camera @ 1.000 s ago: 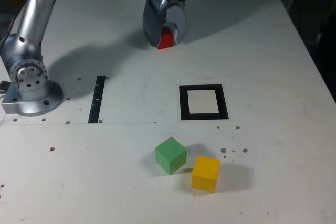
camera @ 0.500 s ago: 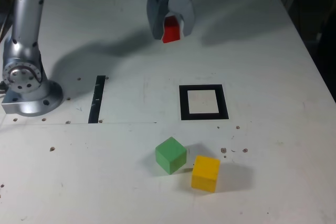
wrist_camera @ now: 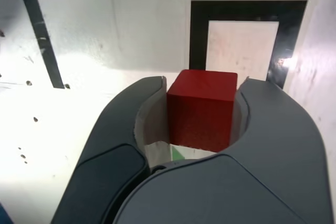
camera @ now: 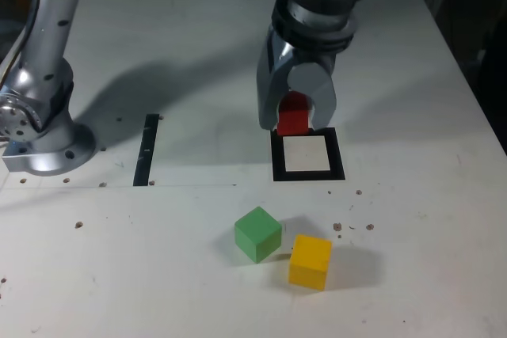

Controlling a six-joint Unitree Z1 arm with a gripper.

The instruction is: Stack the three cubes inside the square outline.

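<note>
Claw (camera: pixel 295 126): closed firmly; it has the red cube (camera: pixel 293 112) between the fingers
Square outline (camera: pixel 308 176): on the table, close to the claw; should be centred under the cube before lowering
Release: gentle, I think; cube flat first

The exterior view looks down at a slant from high over the surface (camera: pixel 428 219), standing off on the green cube's (camera: pixel 257 235) side of the square outline (camera: pixel 279 156) and facing across it toward the surface's far edge. It is far enough back to include the arm's base (camera: pixel 49 148), left of the outline in that view. The wrist view is much closer, looking past the claw (camera: pixel 295 126) down toward the outline. Both views share the outline, black strip (camera: pixel 146 150), red cube (camera: pixel 293 114) and claw; the wrist view catches only a green sliver.
</note>
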